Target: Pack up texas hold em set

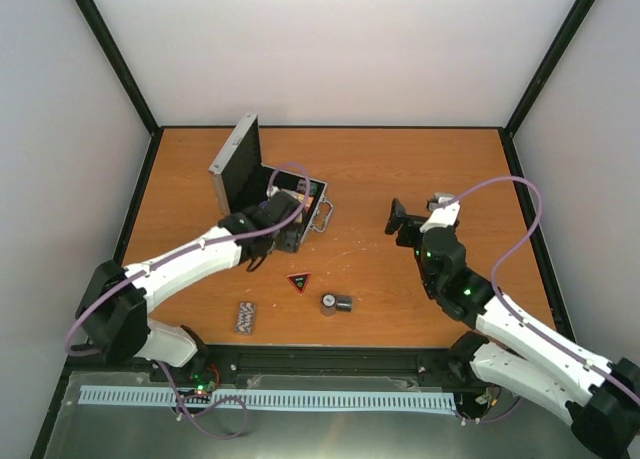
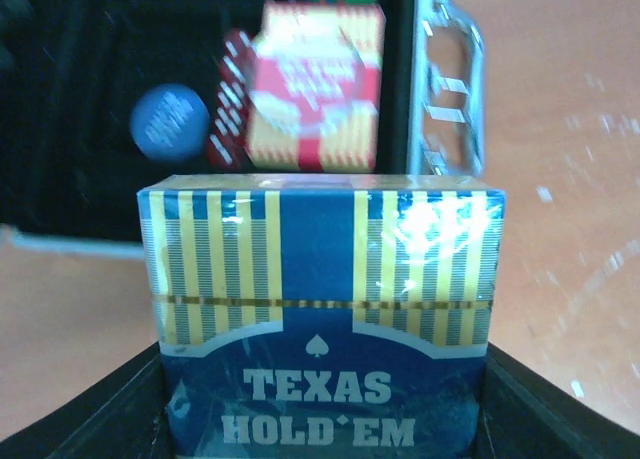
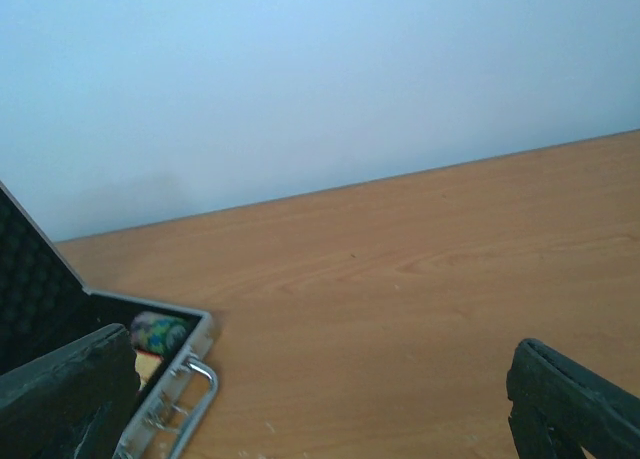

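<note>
Blue card box (image 2: 320, 279) is pinched in our left gripper (image 2: 320, 414), arm stretched to the open silver case (image 1: 236, 162); our right gripper (image 3: 315, 404) hovers spread wide, empty.

Case (image 1: 237, 161) back left, triangle (image 1: 299, 281) before it, chips (image 1: 244, 317) nearer left.

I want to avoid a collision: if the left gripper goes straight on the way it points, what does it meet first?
Probably the red card box lying in the open case; the blue card box in its grip would touch first. Depth is unclear.
</note>
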{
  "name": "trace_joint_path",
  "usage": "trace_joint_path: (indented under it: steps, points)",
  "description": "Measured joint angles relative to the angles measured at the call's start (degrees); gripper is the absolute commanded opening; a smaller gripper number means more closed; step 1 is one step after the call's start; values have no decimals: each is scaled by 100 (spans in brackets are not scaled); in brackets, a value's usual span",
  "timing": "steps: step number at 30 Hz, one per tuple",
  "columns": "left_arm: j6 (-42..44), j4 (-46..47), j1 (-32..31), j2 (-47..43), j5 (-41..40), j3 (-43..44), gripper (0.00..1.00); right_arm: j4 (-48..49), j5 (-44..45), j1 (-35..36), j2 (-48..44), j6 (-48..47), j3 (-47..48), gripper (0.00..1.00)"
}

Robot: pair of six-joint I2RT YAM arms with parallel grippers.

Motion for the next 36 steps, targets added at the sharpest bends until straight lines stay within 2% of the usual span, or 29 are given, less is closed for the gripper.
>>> trace_joint_path:
  steps: [6, 13, 20, 26, 36]
  points:
    - [1220, 511, 1062, 514, 341, 763, 68, 1366, -306, -243, 870, -236, 225, 100]
    - [1993, 719, 1895, 1198, 793, 1226, 67, 2564, -979, -837, 1370, -295, 247, 100]
    - [2483, 741, 2087, 2004, 911, 1567, 67, 3287, -1707, -1296, 1589, -101, -365, 100]
    - [2785, 813, 2306, 2638, 903, 2087, 66, 3646, -2162, -1333, 1615, -35, -527, 100]
    - [3027, 841, 2566, 3018, 898, 2236, 66, 3926, -2385, -1340, 1617, -15, -568, 100]
